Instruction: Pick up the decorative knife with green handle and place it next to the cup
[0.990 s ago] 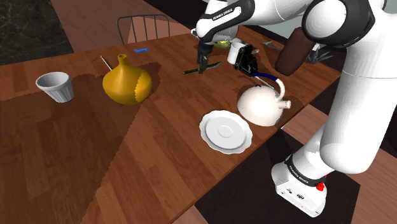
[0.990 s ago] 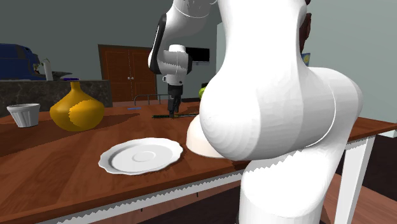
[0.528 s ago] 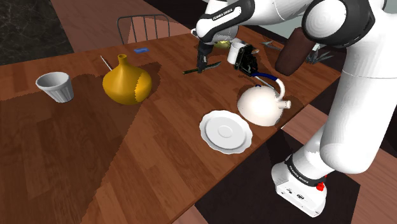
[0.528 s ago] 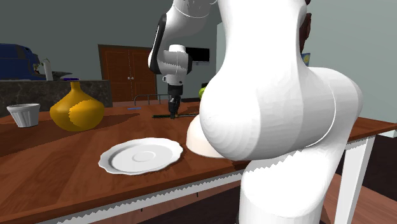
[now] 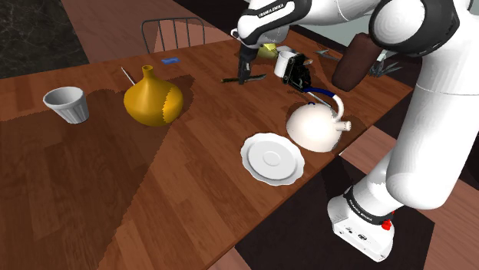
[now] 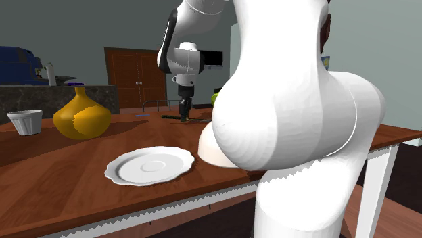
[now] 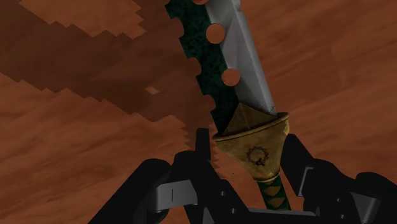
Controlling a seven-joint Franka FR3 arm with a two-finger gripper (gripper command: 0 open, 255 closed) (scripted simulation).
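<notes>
Shoulder view overlooks the table (image 5: 92,176) from above; second exterior view sits low behind the arm (image 6: 297,101).

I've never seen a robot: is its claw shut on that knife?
Shut: the gripper clasps the knife by its handle, between both fingers.

Yellow vase (image 5: 153,98) between end effector (image 5: 245,77) and cup (image 5: 65,103); open tabletop (image 5: 192,172) on the vase's nearer side.

The setting looks like a dining room in a home. A long wooden tabletop (image 5: 92,176) carries tableware: a white cup (image 5: 66,104), a yellow vase (image 5: 153,100), a white teapot (image 5: 311,126) and a scalloped white plate (image 5: 271,159). A spindle-backed chair (image 5: 173,32) stands at its far edge. Beyond are a brown double door (image 6: 137,71), grey walls (image 6: 81,27) and a dark stone counter (image 6: 34,94).
</notes>
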